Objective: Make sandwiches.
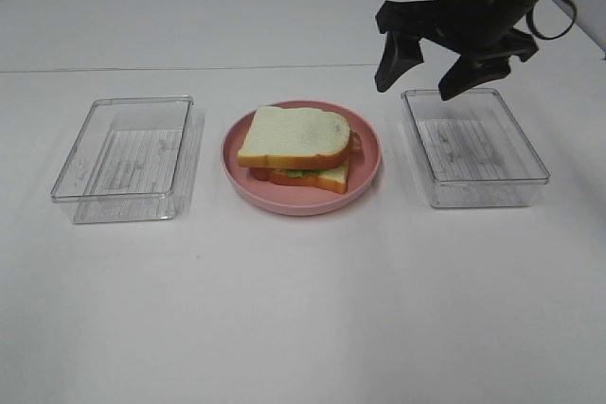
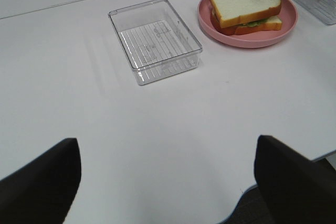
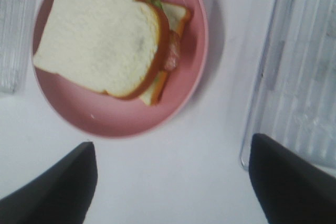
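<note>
Right wrist: ham edge in sandwich (image 3: 105,45) | overhead: hidden

You're looking at a plain white table (image 1: 303,328) that fills nearly the whole frame. A faint seam (image 1: 189,69) runs across the upper part of the exterior view, where a second white surface (image 1: 208,7) carries on behind. The light is even and soft, throwing only pale shadows. At the lower right of the left wrist view, the table's edge gives way to dark floor (image 2: 247,211).
</note>
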### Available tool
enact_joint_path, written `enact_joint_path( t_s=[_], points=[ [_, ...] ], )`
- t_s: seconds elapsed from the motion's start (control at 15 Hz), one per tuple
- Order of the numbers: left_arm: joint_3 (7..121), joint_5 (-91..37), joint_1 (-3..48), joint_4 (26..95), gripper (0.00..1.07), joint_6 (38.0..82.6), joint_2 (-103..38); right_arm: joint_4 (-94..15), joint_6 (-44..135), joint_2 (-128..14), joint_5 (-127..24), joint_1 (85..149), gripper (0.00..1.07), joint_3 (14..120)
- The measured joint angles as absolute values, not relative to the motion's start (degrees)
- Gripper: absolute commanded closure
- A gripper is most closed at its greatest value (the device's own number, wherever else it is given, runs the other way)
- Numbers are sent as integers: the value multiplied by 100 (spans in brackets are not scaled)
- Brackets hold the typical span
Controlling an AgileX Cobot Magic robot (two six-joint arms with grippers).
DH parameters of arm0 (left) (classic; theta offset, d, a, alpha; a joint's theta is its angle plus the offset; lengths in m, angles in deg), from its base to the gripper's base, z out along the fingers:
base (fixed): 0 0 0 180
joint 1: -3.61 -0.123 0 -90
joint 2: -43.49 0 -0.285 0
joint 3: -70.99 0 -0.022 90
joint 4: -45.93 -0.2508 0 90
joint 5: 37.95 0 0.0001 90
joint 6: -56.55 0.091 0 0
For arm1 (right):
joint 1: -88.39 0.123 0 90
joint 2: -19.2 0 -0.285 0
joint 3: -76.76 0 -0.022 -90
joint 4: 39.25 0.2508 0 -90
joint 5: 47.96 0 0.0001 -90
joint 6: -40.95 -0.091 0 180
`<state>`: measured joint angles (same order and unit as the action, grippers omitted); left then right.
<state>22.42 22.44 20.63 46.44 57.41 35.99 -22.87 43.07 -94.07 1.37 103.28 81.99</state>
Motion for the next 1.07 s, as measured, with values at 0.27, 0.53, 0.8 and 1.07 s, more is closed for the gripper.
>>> enact_joint_path(
  t_s=[0.27,0.53,0.8,1.07],
  points=[
    [2242,2244,2063,4644,21,5741,3599,-3461,3625,-8680,1466,10328,31,8050],
    [2242,2244,2063,4644,21,5741,3599,-4143,3195,-6886,1793,10328,31,6641],
    [2242,2244,2063,4644,21,5741,3599,-4149,3132,-4990,1815,10328,31,5162],
    [2242,2244,2063,4644,21,5741,3599,-4149,3448,-2526,1787,10328,31,3885]
  ],
)
